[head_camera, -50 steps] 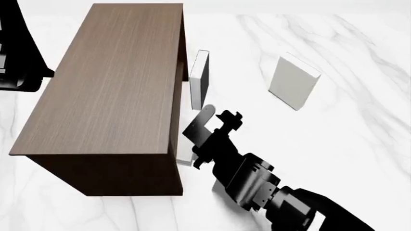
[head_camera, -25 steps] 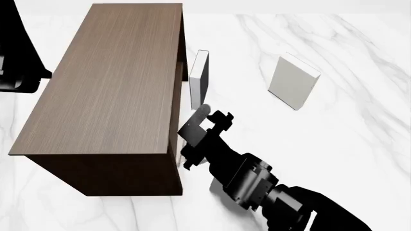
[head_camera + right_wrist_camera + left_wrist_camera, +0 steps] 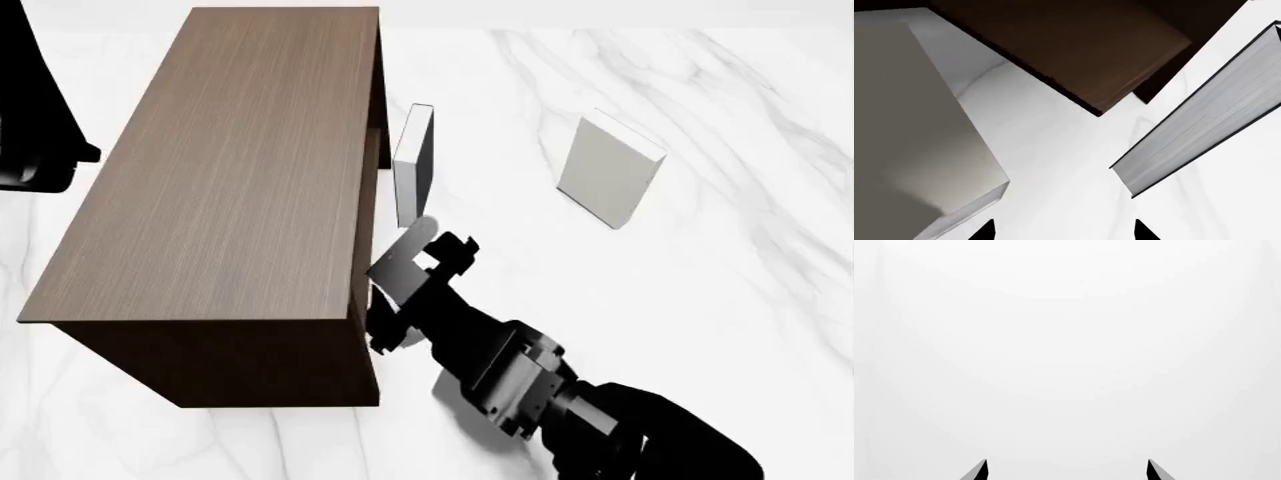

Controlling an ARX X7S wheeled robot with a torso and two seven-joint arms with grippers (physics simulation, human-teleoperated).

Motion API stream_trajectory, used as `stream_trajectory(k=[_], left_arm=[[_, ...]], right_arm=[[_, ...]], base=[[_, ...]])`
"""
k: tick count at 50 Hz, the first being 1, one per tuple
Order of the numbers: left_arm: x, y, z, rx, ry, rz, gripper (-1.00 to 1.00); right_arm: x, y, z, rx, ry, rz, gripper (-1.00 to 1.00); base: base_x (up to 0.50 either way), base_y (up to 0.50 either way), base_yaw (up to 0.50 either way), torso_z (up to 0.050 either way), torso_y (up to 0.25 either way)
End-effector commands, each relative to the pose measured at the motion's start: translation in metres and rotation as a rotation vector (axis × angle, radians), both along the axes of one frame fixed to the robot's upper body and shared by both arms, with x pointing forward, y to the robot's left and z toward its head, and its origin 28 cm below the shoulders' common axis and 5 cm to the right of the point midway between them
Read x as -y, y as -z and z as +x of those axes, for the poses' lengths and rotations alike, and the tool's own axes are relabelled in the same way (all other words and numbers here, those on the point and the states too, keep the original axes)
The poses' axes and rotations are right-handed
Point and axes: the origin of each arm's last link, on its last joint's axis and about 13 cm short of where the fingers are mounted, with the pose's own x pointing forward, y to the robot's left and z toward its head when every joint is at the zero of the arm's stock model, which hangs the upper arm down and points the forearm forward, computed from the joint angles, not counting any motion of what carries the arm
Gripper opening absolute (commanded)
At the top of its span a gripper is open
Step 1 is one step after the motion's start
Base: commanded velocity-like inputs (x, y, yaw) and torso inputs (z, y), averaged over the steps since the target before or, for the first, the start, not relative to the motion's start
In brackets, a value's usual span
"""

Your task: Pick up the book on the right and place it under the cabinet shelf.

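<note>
**Right tool at the cabinet's near corner, book alongside**

Right tool (image 3: 1064,230): tips wide apart, with only bare counter (image 3: 727,310) between them. It holds nothing that I can see. Left tool (image 3: 1067,470): tips also spread, over blank white, well away from the cabinet shelf (image 3: 227,170).

The book (image 3: 921,125) sits at the cabinet's near right corner, by its open side. In the right wrist view it fills the area just outside one tool tip, beside the grip line rather than in it. In the head view my own arm hides nearly all of it. I cannot tell whether any part is already beneath the shelf board.

Handling, my estimate: a rigid hardback that will not flex, and light to moderate in weight. The covers are smooth, matte and pale grey-white, so it could slip under a light pinch. The best hold is across the thickness, cover to cover and mid-length, clear of the thin greyish page edge, where the block could splay. A flat push on the cover should slide it easily over the polished marble.

Materials: the cabinet is dark brown wood-grain, box-shaped with sharp edges. A slim dark-faced book (image 3: 1201,115) stands further along the cabinet's open side. A second pale book (image 3: 611,168) stands well clear of the cabinet.
</note>
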Motion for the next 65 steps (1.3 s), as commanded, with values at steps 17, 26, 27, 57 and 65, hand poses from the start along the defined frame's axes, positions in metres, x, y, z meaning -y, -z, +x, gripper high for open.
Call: stream_trajectory(k=[17, 26, 27, 57, 65], left_arm=[[-0.002, -0.001, -0.003, 0.011, 0.001, 0.0, 1.0], [-0.002, 0.001, -0.002, 0.008, 0.003, -0.002, 1.0], [-0.001, 0.001, -0.002, 0.007, 0.003, -0.001, 1.0], [0.006, 0.001, -0.001, -0.003, 0.015, 0.011, 1.0], [0.009, 0.0, -0.001, -0.011, 0.019, 0.02, 1.0]], right_arm=[[0.031, -0.002, 0.011, 0.027, 0.288, -0.216, 1.0], [0.044, -0.005, 0.013, 0.017, 0.323, -0.219, 1.0], [0.046, -0.005, 0.012, 0.016, 0.326, -0.218, 1.0], [0.082, -0.044, -0.024, 0.048, 0.378, -0.073, 1.0], [0.087, -0.064, -0.034, 0.083, 0.372, -0.005, 1.0]], base=[[0.0, 0.0, 0.0, -0.001, -0.002], [0.0, 0.0, 0.0, -0.001, -0.002], [0.0, 0.0, 0.0, 0.0, 0.0], [0.0, 0.0, 0.0, 0.0, -0.001], [0.0, 0.0, 0.0, 0.0, 0.0]])
